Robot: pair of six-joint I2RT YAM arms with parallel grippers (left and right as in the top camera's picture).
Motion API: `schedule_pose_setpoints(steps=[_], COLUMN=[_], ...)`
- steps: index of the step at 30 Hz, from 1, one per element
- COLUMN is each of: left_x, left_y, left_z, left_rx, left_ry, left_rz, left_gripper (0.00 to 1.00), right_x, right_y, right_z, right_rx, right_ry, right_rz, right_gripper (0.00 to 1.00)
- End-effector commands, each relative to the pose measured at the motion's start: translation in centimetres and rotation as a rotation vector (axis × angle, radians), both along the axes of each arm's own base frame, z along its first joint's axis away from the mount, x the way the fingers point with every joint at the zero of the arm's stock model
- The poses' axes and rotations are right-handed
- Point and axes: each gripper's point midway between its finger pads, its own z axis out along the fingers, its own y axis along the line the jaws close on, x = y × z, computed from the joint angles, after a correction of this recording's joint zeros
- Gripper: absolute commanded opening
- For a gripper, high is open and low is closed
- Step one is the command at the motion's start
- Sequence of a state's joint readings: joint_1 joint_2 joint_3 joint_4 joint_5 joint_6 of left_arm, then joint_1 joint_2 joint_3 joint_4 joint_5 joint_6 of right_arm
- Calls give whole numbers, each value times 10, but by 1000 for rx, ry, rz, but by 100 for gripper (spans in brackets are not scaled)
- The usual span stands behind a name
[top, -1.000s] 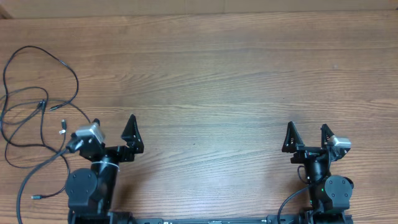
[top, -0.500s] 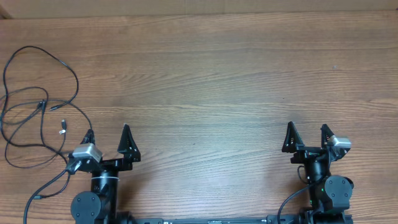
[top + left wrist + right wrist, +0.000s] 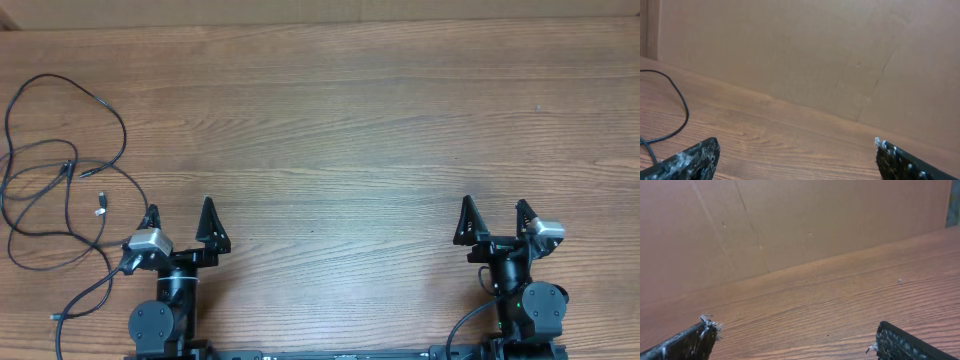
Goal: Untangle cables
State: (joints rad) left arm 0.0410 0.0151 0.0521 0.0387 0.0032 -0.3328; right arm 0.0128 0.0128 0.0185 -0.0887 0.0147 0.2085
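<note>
While both arms sit folded low over their bases, the left gripper and right gripper point forward, jaws spread wide. Loose black cables sprawl just left of the left gripper.

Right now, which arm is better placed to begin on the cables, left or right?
Left. The cables lie loose on the left, close beside the left arm, whose jaws are open. The right arm, jaws also open, sits at the opposite side, far from them.
</note>
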Motion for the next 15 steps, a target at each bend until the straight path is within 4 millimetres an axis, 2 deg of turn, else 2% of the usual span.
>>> schedule_pose_setpoints(steps=[1,4,9,13,15], left_x=[1,2,2,1,2], left_y=[3,3,5,11,9], left_z=[-7,-17,-22,-48,-48], left_rx=[11,15,37,38,80], left_ry=[-1,24,43,152,154], left_rz=[18,17,40,73,61], left_gripper=[100,99,100,100,100], right_x=[0,0,0,0,0], right_y=[0,0,0,0,0], right_z=[-1,-1,-1,-1,-1], right_rx=[-2,-2,-2,-2,-2], right_ry=[-5,-5,-5,-5,-5], right_rz=[0,0,1,0,0], right_gripper=[100,100,100,100,100])
